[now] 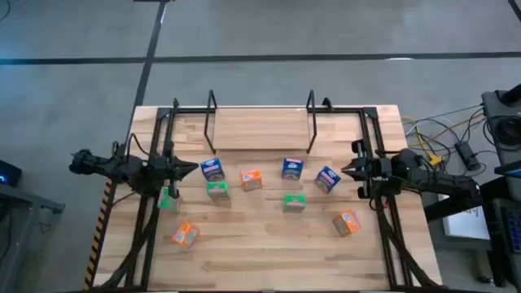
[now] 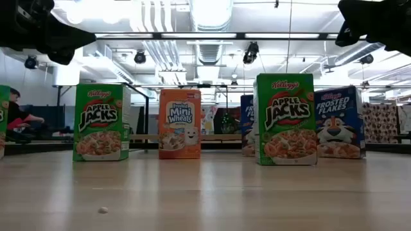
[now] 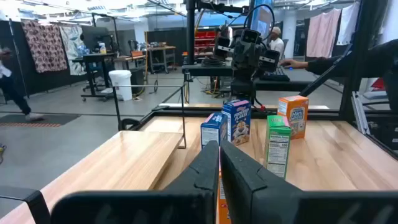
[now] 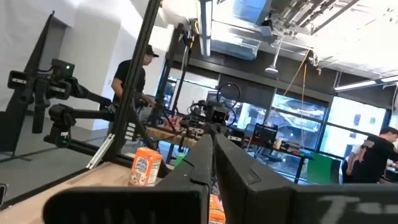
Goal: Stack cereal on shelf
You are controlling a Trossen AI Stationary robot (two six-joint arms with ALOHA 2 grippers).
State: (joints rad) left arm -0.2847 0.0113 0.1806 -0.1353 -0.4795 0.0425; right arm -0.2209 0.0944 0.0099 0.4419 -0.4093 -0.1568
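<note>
The wooden table [image 1: 269,252] is bearing everything. The shelf [image 1: 260,122] is standing along its far edge, its thin black rods hard to trace from above; only the two upright hoops are showing clearly, and it is empty. Nine cereal boxes are lying scattered in front of the shelf, toward the table's middle. Nearest the shelf are sitting three blue boxes [image 1: 292,168]; just beyond them from the shelf are lying an orange box [image 1: 251,180] and two green boxes [image 1: 294,203]. A third green box [image 1: 168,199] is half hidden beneath the left arm. Farthest from the shelf are resting two more orange boxes [image 1: 185,234], one at each side.

The left gripper [image 1: 194,169] is hovering off the shelf's left end, fingers pressed together and holding nothing. The right gripper [image 1: 345,171] is hovering off the shelf's right end, likewise closed and empty. In the low view both arms are being cut off by the upper edge
</note>
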